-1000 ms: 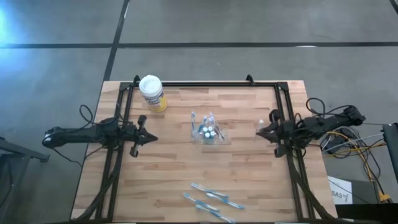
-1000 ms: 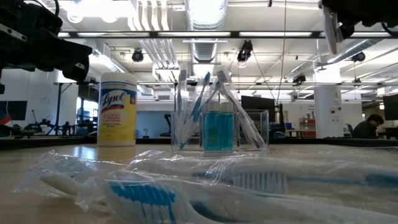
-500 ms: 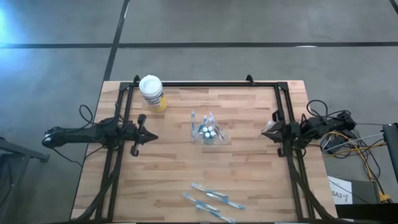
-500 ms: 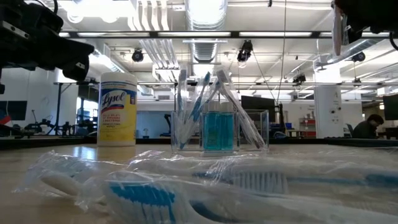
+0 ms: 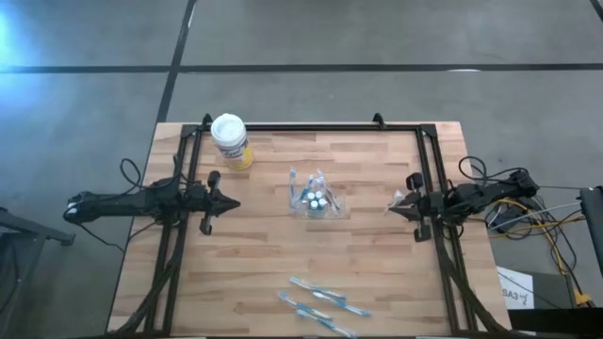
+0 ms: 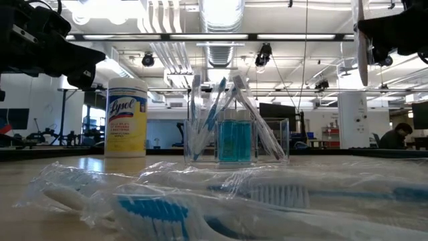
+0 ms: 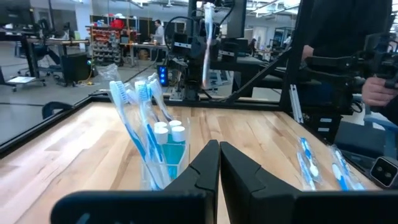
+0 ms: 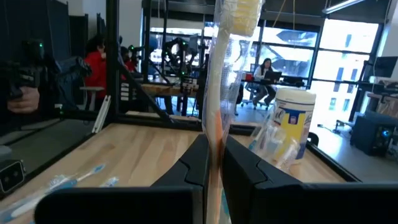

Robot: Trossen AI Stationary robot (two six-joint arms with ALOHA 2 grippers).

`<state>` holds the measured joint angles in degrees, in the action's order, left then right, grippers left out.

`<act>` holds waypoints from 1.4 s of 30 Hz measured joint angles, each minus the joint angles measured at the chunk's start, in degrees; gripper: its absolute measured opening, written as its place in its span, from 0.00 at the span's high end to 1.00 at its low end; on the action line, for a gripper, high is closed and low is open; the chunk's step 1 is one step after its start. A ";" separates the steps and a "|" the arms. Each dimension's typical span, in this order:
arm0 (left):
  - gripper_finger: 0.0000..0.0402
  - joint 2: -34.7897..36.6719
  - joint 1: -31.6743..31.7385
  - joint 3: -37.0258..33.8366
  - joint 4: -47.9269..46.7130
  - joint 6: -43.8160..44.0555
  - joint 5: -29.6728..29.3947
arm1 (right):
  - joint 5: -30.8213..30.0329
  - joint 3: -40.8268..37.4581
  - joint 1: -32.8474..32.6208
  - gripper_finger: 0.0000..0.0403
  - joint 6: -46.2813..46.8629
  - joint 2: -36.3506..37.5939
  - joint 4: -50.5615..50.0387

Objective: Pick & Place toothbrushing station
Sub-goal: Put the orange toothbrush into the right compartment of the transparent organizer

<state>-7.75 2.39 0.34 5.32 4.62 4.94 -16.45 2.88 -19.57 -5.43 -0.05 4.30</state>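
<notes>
A clear holder [image 5: 316, 196] stands mid-table with blue-and-white toothbrushes [image 7: 140, 118] leaning in it and white-topped tubes [image 7: 169, 129] beside blue liquid. Several wrapped toothbrushes [image 5: 320, 301] lie flat near the table's near edge. My right gripper [image 5: 394, 201] hovers at the right side, shut on one wrapped toothbrush [image 8: 217, 74] that stands upright. That toothbrush [image 6: 362, 47] also shows in the low view. My left gripper [image 5: 233, 204] is shut and holds nothing, level at the left side, pointing toward the holder. My right gripper pinches the wrapped toothbrush between its two fingers at the lower part of the handle [image 8: 216, 124]. The fingers come in level from the table's right side and lie across the handle. The toothbrush stands upright with its head [image 8: 239, 12] on top, lifted clear of the table.
A yellow canister with a white lid [image 5: 230, 139] stands at the far left of the table. A black frame [image 5: 311, 126] runs along the far edge and both sides. Bare wood lies between the holder and each gripper. People sit in the room beyond.
My right gripper has sunk a little with the wrapped toothbrush, which stays upright and clear of the table. The arm behind it has folded lower.
</notes>
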 joint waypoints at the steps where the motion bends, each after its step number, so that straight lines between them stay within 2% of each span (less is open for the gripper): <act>1: 0.96 0.00 0.00 0.00 0.00 0.05 -0.05 | 0.00 -0.39 0.00 0.94 0.06 0.00 0.59; 9: 0.96 0.00 -0.02 0.00 -0.23 0.60 -0.07 | -0.01 -0.71 0.00 0.94 0.50 -0.07 2.53; 16: 0.95 0.00 -0.02 0.00 -0.26 0.60 -0.09 | 0.04 -0.69 0.00 0.94 0.41 -1.82 14.78; 19: 0.96 0.00 -0.02 0.00 -0.26 0.60 -0.09 | 0.45 -0.03 0.00 0.94 -0.46 -4.83 15.99; 27: 0.95 0.00 -0.02 0.00 -0.24 0.77 -0.09 | -0.52 6.65 -0.02 0.94 0.24 -20.65 20.39; 31: 0.96 0.00 -0.02 0.00 -0.22 0.85 -0.09 | -1.57 11.84 0.00 0.94 -2.74 -29.90 25.31; 38: 0.95 -0.02 -0.02 0.00 -0.22 1.29 -0.08 | -1.68 22.19 0.13 0.94 -7.13 -44.84 28.26; 42: 0.96 -0.02 -0.02 0.00 -0.22 1.46 -0.07 | -1.68 25.50 0.13 0.94 -9.57 -51.91 32.05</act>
<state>-7.77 2.37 0.34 5.10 6.07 4.86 -18.13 28.38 -19.44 -15.00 -51.97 36.34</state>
